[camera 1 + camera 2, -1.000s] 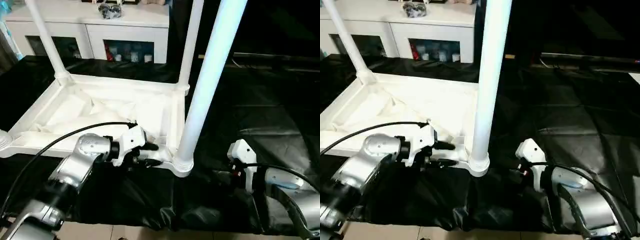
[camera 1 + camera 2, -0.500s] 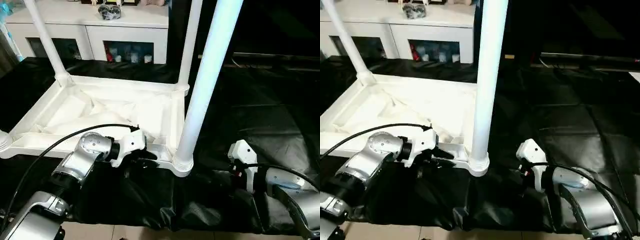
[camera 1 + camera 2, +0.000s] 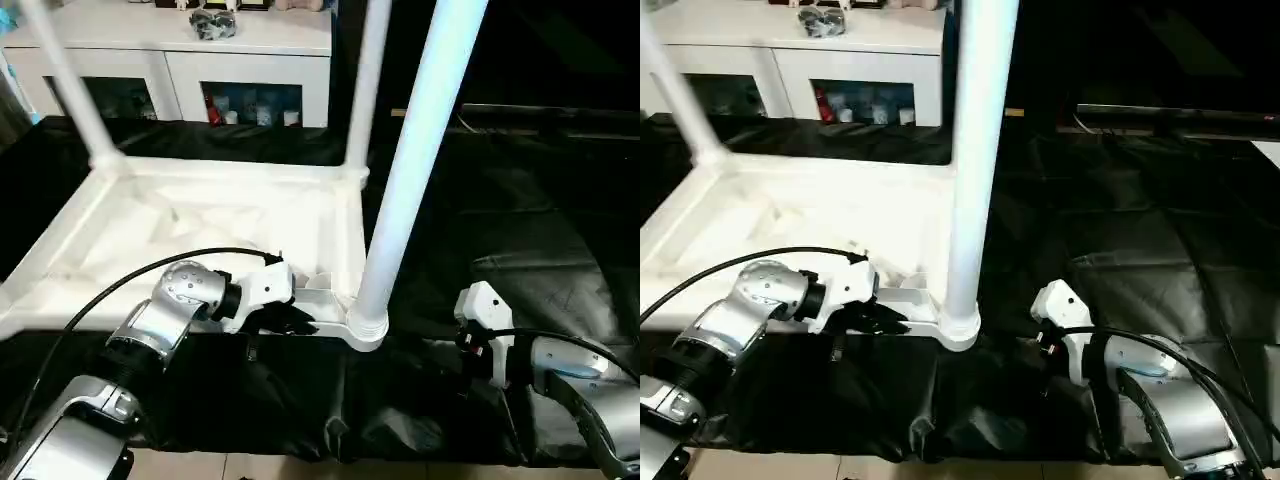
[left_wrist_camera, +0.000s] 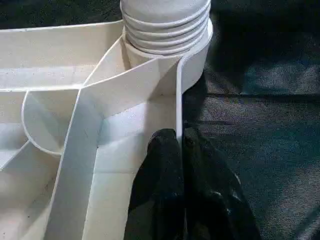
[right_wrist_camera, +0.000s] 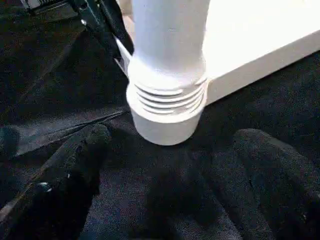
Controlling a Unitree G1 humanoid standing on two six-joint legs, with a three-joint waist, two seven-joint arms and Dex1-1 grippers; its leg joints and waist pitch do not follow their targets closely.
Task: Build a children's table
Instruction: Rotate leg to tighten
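Note:
The children's table [image 3: 200, 220] lies upside down on a black cloth, its ribbed underside facing up. Three white legs stand in corner sockets: a near one [image 3: 415, 160] and two at the back [image 3: 365, 90], [image 3: 70, 80]. My left gripper [image 3: 300, 322] is shut on the table's thin front rim [image 4: 179, 107], just left of the near leg's socket [image 4: 165, 30]. In the left wrist view one black finger [image 4: 162, 150] lies on each side of that rim. My right gripper [image 5: 172, 135] stands open on the cloth, facing the same socket [image 5: 167, 107], fingers [image 5: 75, 165] wide apart and touching nothing.
A white cabinet [image 3: 200, 60] with glass doors stands behind the table. The black cloth [image 3: 520, 220] spreads wide to the right. Its front edge and the pale floor [image 3: 250, 465] lie just below my forearms.
My left gripper has closed its fingers onto the table's front rim. The right arm has stayed where it was. The view has shifted slightly.

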